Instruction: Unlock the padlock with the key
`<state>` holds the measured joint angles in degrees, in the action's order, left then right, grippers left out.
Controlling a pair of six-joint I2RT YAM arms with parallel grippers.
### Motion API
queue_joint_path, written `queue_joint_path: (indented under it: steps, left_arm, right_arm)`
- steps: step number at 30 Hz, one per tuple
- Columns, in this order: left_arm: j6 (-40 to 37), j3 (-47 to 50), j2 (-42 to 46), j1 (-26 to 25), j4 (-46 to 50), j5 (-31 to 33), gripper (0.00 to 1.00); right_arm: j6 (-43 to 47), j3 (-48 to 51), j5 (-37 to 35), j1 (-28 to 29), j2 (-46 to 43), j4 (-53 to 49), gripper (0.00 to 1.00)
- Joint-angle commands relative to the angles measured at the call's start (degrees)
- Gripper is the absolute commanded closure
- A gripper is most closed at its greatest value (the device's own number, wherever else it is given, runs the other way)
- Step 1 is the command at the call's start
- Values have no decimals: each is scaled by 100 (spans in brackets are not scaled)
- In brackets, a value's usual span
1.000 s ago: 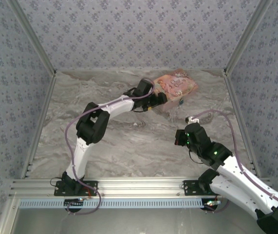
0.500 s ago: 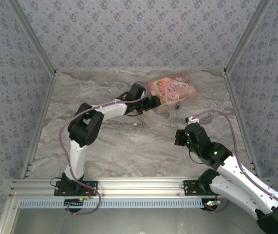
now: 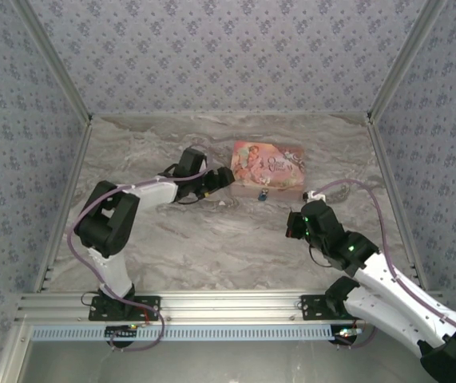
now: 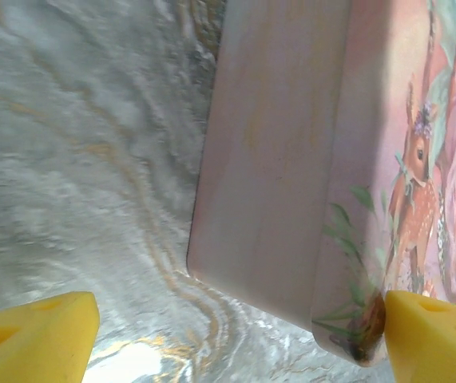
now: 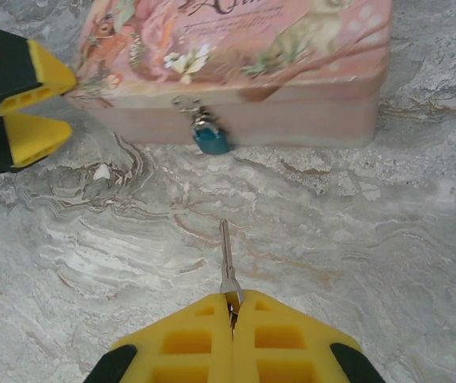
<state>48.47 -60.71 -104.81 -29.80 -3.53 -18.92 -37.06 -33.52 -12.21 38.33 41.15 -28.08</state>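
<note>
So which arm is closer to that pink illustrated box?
Left. The left end effector sits at the pink illustrated box's corner; the right end effector, shut on a thin silvery key, is apart, facing its front.

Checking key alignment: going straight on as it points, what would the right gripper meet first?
Probably the padlock on the front of the pink box; the key in the right gripper aims roughly at it, though depth is unclear.

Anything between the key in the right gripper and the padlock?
Nothing visible. The key in the right gripper points at the padlock on the pink box, bare table between. The left gripper sits aside at the box's corner.
</note>
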Motion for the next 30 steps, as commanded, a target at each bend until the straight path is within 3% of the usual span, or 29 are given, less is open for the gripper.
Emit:
queue_joint_path:
  steps: [1, 10, 19, 25, 30]
  left_arm:
    - [-268, 444, -112, 305, 1012, 494, 11]
    - [-531, 187, 62, 707, 920, 475, 10]
    - [-834, 1284, 1340, 704, -735, 425, 7]
    - [-1492, 2114, 2479, 669, -1262, 395, 7]
    - [-2019, 2938, 3118, 539, -2157, 179, 6]
  right_arm:
    - [-30, -29, 10, -25, 50, 81, 100]
    - [-21, -18, 78, -13, 78, 130, 100]
    - [343, 249, 616, 91, 100, 1132, 100]
    - [559, 260, 1393, -3, 661, 1991, 100]
    - [411, 267, 2646, -789, 1371, 3012, 100]
